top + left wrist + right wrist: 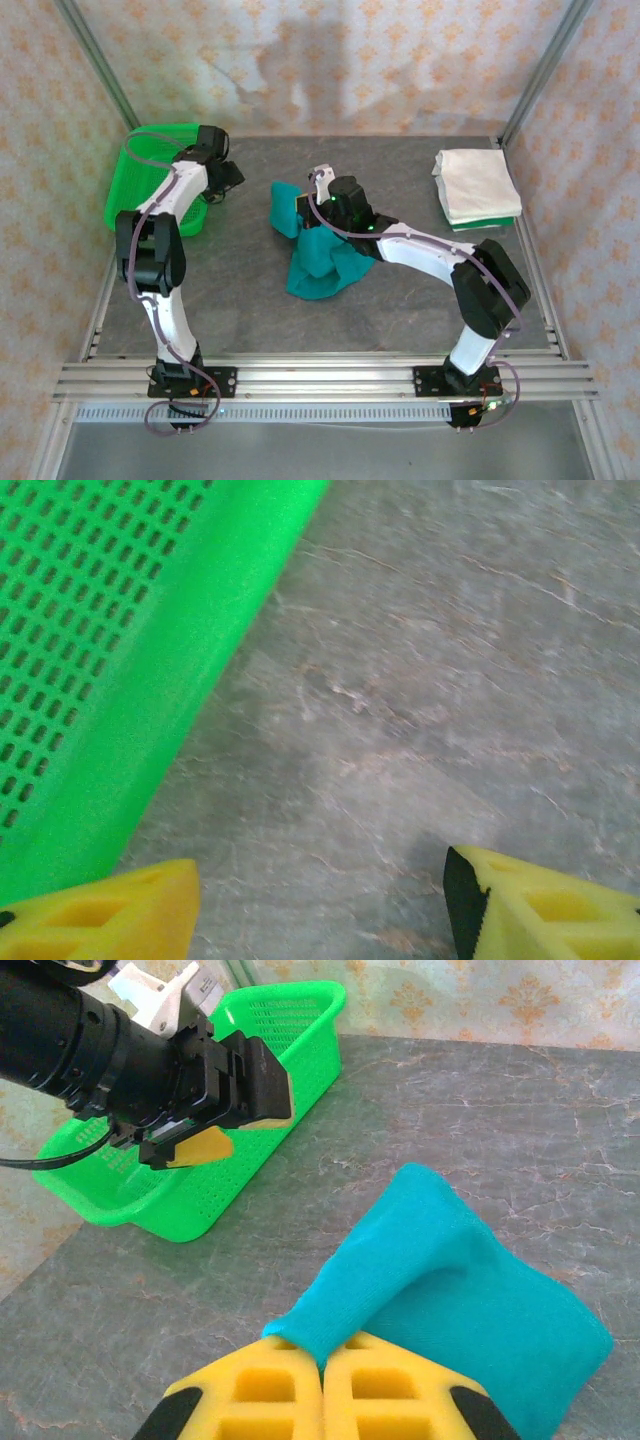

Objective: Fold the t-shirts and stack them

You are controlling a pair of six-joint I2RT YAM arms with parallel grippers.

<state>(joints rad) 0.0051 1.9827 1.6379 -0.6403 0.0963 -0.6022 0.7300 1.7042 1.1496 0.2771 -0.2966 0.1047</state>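
A teal t-shirt (318, 258) hangs bunched at the table's middle, lifted by one edge. My right gripper (303, 208) is shut on that edge; in the right wrist view the yellow fingertips (285, 1385) pinch a fold of the teal t-shirt (470, 1290). Folded white t-shirts (476, 182) lie stacked at the back right, with a green one (488, 223) under them. My left gripper (228, 183) hovers beside the green basket (150, 175), low over bare table. Its yellow fingers (545, 910) stand apart with nothing between them, so the left gripper (320, 920) is open.
The green mesh basket (100, 630) stands at the back left, its wall just left of my left gripper (225, 1110). Patterned walls and metal posts close in the table on three sides. Grey table surface (250, 300) lies between the basket and the teal shirt.
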